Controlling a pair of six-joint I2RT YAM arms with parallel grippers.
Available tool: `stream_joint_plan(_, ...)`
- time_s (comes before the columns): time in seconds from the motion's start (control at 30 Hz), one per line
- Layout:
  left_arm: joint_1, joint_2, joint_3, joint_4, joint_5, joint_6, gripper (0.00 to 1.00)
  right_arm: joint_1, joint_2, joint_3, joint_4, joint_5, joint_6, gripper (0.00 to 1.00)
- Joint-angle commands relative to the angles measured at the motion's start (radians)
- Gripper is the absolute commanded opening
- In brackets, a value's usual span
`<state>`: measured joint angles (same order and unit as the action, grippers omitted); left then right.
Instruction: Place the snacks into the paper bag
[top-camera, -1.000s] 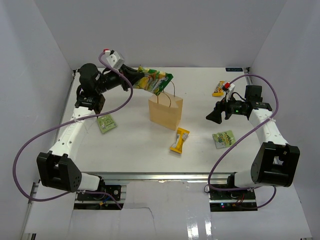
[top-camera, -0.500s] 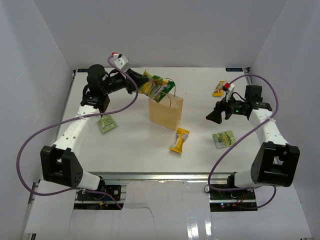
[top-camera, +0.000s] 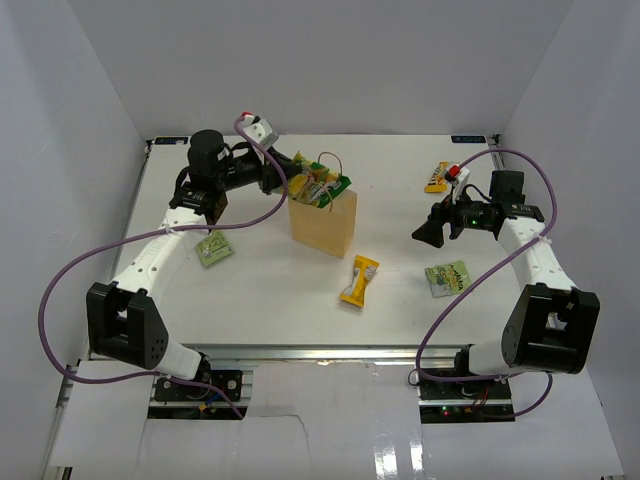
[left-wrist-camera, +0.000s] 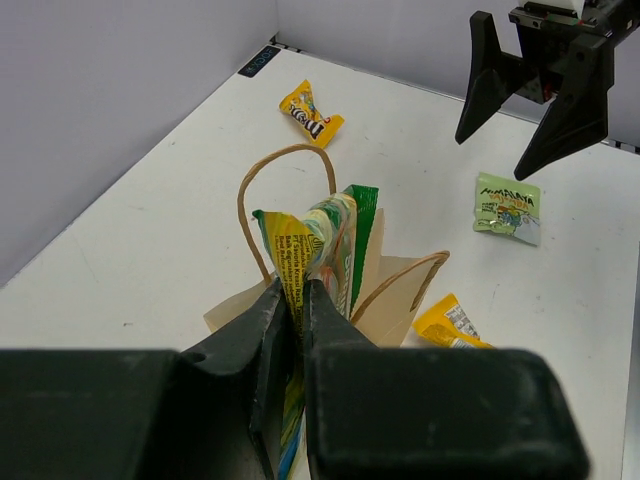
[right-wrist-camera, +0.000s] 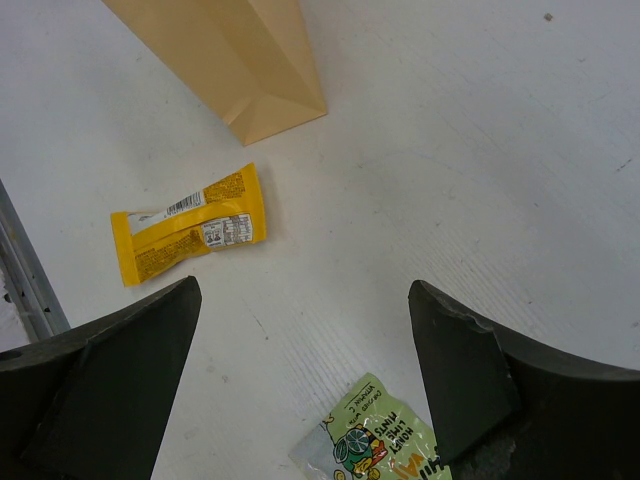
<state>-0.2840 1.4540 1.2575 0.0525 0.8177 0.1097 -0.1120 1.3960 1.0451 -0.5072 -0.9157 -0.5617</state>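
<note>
five snacks show: one green-and-yellow pouch (top-camera: 320, 187), two yellow bar wrappers and two flat light-green packets. there is one paper bag (top-camera: 322, 225), and it has two thin looped handles (left-wrist-camera: 285, 150).

the bag is plain tan kraft paper. it stands upright just above the centre of the overhead frame on the white table (top-camera: 260, 290), with its mouth open. the pouch is crinkly, printed in yellow and white with a green end. it stands on edge at the bag's mouth, between the two handles. how far it reaches inside i cannot tell.

the left gripper (top-camera: 293, 184) is pressed together on the pouch, pinching its near end between both fingers, just left of the bag's top.

the right gripper (top-camera: 432, 230) is at the right of the overhead frame. its fingers are spread wide and hold nothing above the table.

the near yellow wrapper (top-camera: 359, 281) lies below and right of the bag, close to its base. the far yellow wrapper (top-camera: 437, 177) lies in the upper right, well apart from the bag. the left green packet (top-camera: 213, 247) lies flat at the left, beside the left arm. the right green packet (top-camera: 448, 277) lies at the lower right, under the right arm.
</note>
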Motion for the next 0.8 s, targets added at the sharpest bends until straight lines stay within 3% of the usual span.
stream_joint_plan(0.0, -0.001, -0.027, 0.039, 0.014, 0.001, 0.028, 0.02, -0.006, -0.005, -0.002, -0.002, -0.018, -0.015, 0.9)
stream_joint_plan(0.1, -0.003, -0.029, 0.036, 0.014, 0.003, 0.025, 0.14, -0.006, -0.006, 0.0, -0.002, -0.018, -0.017, 0.9)
stream_joint_plan(0.13, -0.004, -0.029, 0.036, 0.014, 0.001, 0.024, 0.25, -0.006, -0.006, -0.002, -0.004, -0.018, -0.017, 0.9)
stream_joint_plan(0.2, -0.009, -0.027, 0.036, 0.014, 0.001, 0.021, 0.37, -0.006, -0.008, -0.002, -0.004, -0.02, -0.018, 0.9)
stream_joint_plan(0.27, -0.015, -0.029, 0.036, 0.015, -0.003, 0.019, 0.44, -0.006, -0.011, -0.003, -0.004, -0.02, -0.023, 0.9)
stream_joint_plan(0.43, -0.024, -0.034, 0.031, 0.02, -0.017, 0.016, 0.53, -0.006, -0.011, -0.005, -0.004, -0.02, -0.023, 0.9)
stream_joint_plan(0.63, -0.027, -0.044, 0.031, 0.05, -0.026, -0.022, 0.56, 0.011, 0.001, 0.001, -0.053, -0.07, -0.093, 0.9)
stream_joint_plan(0.73, -0.027, -0.056, 0.04, 0.073, -0.118, -0.076, 0.62, 0.102, 0.059, 0.059, -0.184, -0.02, -0.223, 0.9)
stream_joint_plan(0.77, -0.027, -0.063, 0.055, 0.067, -0.231, -0.141, 0.64, 0.148, 0.078, 0.073, -0.197, 0.018, -0.221, 0.9)
